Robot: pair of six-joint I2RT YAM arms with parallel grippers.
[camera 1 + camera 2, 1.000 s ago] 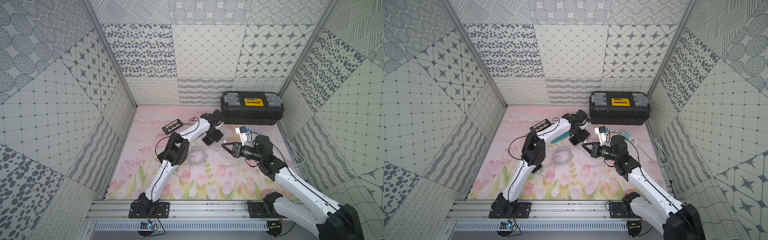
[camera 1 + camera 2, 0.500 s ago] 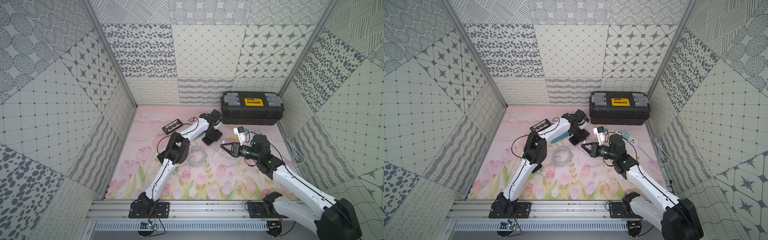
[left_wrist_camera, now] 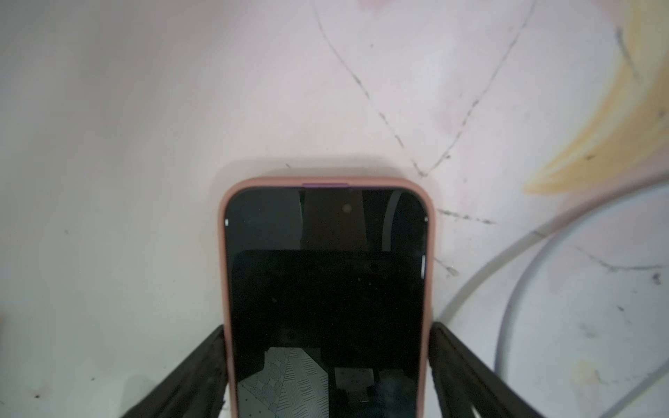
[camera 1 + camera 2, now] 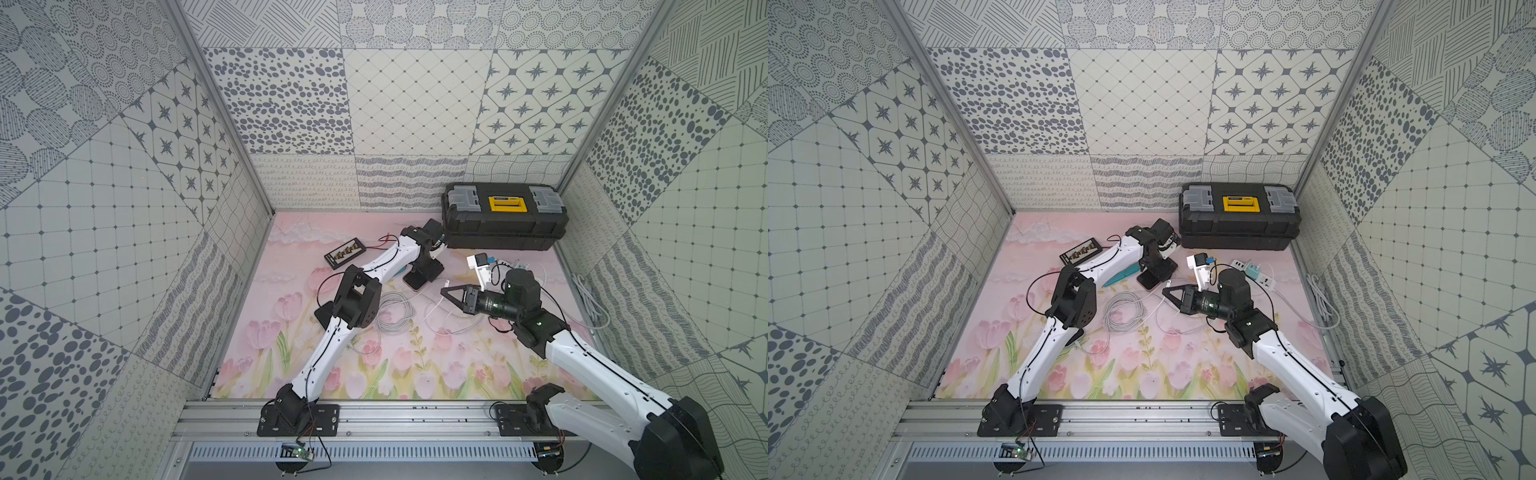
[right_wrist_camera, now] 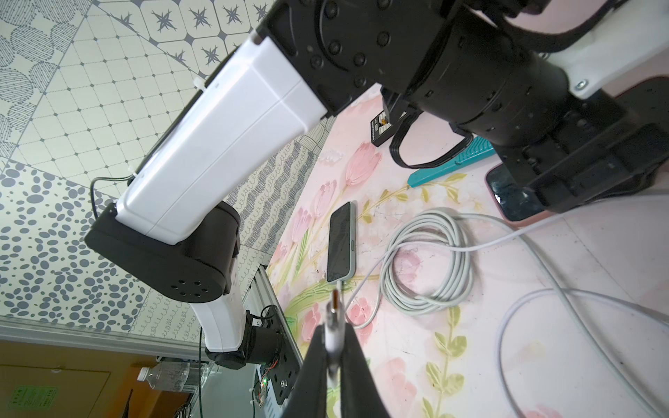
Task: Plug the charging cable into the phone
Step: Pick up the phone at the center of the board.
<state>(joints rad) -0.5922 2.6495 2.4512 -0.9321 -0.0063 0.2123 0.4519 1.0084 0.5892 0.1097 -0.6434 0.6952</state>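
While the right gripper pinched the charging cable plug, lower centre | left gripper fingers flanked the phone edges, grip unclear | toolbox label was unreadable

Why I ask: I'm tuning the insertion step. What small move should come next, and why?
Probably ease the right tool toward the free end of the phone, lining the plug up with that edge. The right tool is shut on the plug, its metal tip protruding, near the phone but apart from it. The left tool flanks the phone, which lies flat on the mat.
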